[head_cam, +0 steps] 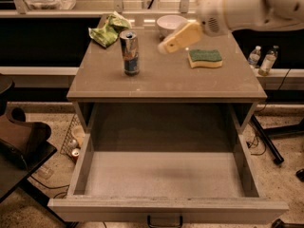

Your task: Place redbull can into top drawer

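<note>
The redbull can (129, 52) stands upright on the left part of the cabinet top (166, 82); it is silver and blue with a silver pull-tab top. The top drawer (166, 177) is pulled wide open below the front edge, its pale floor bare and its dark handle (165, 221) at the bottom. My gripper (167, 45) hangs from the white arm (247, 6) above the cabinet top. It is right of the can and apart from it, at about the height of the can's top.
A white bowl (171, 24) stands at the back of the top. A green crumpled bag (108, 29) lies at the back left. A green-and-yellow sponge (204, 58) lies at the right. Small bottles (261, 60) stand right of the cabinet. A dark chair (21, 141) is at the left.
</note>
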{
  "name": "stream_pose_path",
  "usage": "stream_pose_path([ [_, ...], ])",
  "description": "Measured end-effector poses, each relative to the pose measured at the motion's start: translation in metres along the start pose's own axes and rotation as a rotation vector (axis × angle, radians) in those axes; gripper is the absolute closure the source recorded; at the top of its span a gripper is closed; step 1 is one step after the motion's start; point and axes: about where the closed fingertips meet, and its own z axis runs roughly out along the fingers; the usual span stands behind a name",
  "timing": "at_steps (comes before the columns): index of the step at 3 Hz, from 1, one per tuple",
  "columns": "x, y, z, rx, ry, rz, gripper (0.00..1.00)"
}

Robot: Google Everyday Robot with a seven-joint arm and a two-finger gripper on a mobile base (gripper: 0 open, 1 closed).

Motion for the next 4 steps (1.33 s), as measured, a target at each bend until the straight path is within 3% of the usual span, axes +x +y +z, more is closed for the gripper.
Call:
stream_pose_path([
  [2,-0.02,0.033,0.075,-0.099,-0.221,0.132,0.0],
  [3,-0.019,0.033,0.074,-0.099,-0.219,0.131,0.0],
  [4,-0.003,0.026,0.106,-0.091,-0.258,0.151,0.0],
])
